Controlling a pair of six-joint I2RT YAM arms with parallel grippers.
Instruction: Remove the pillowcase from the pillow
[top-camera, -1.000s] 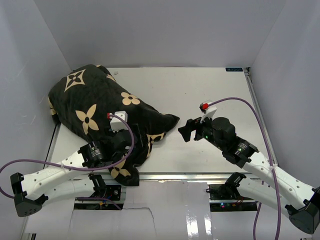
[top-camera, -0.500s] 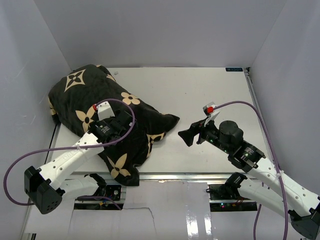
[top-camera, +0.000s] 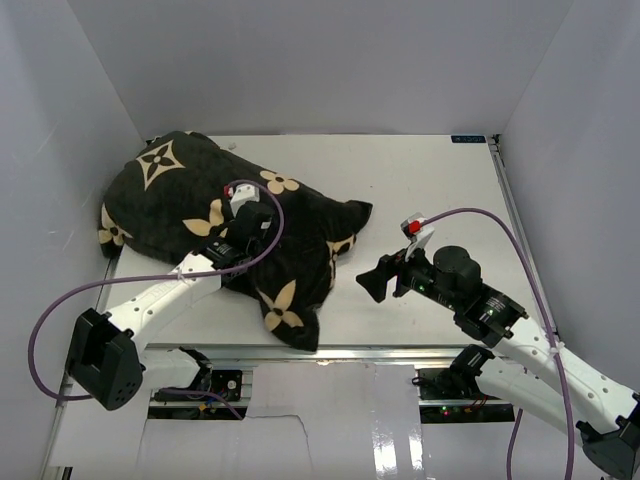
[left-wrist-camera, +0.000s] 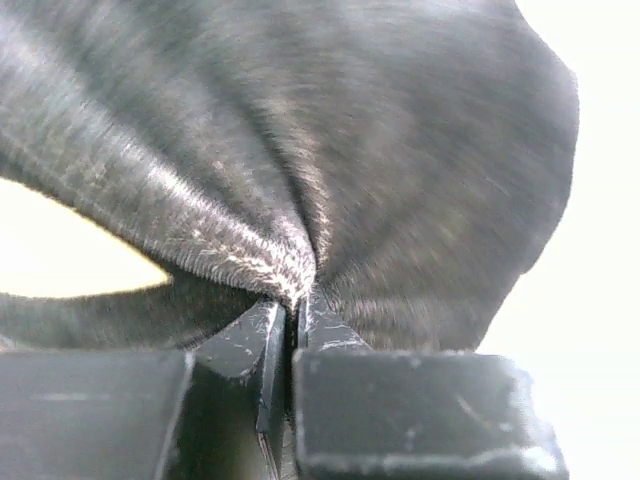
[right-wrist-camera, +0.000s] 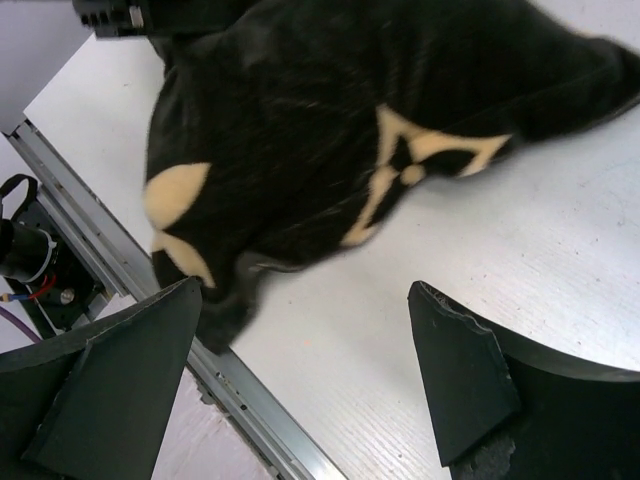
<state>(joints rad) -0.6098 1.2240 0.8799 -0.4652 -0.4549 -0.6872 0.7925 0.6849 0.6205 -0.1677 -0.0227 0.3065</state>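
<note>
Table (top-camera: 430, 180): pillowcase (top-camera: 190, 200) heaped at far left, one flap reaching the near edge, plump (pillow presumably inside, no white showing). Left gripper (left-wrist-camera: 295, 315) clenched on a pinch of black fabric atop the mound. Right gripper (right-wrist-camera: 300, 340) spread wide, empty, near the cover's right corner. Step: first grasp made. Next, likely: left lets go and regrips the bulk, right grips the loose near flap.

No legible text anywhere. Small blue sticker (top-camera: 467, 139) on the counter (top-camera: 430, 180), far corner, well beyond the right pincer (top-camera: 373, 281): too small to read. On the pillowcase (top-camera: 190, 200), flower and star motifs only.
</note>
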